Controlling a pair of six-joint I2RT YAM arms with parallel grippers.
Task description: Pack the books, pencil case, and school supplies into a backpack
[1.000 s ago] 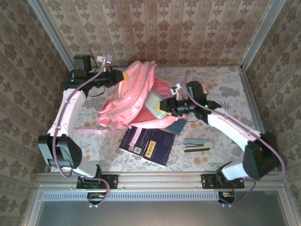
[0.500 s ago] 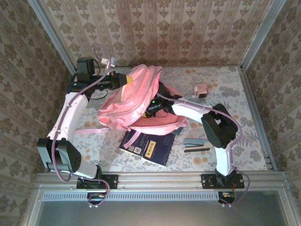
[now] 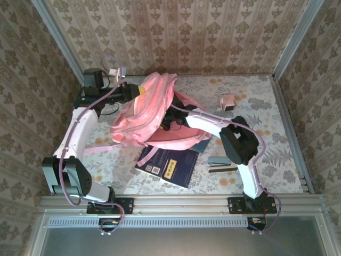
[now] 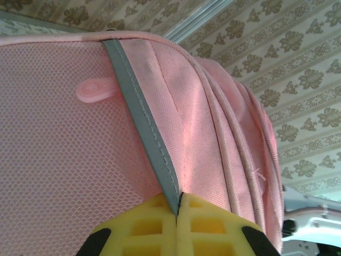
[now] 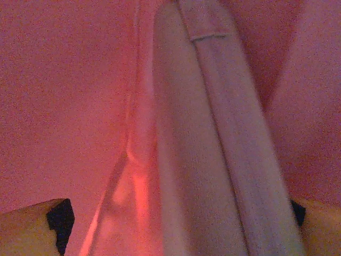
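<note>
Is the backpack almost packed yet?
Not nearly. Nothing looks fully packed yet. In hand: the left end effector grips the backpack by its rim, and the right end effector is inside it, open, with a pale pouch, likely the pencil case, between its fingers. Left: the navy books, stapler and pink box on the table.

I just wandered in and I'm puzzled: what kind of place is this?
Probably a robot test booth dressed up homelike: wallpapered panels in a metal frame, two arms bolted to a rail, and a pink backpack on a floral table.
</note>
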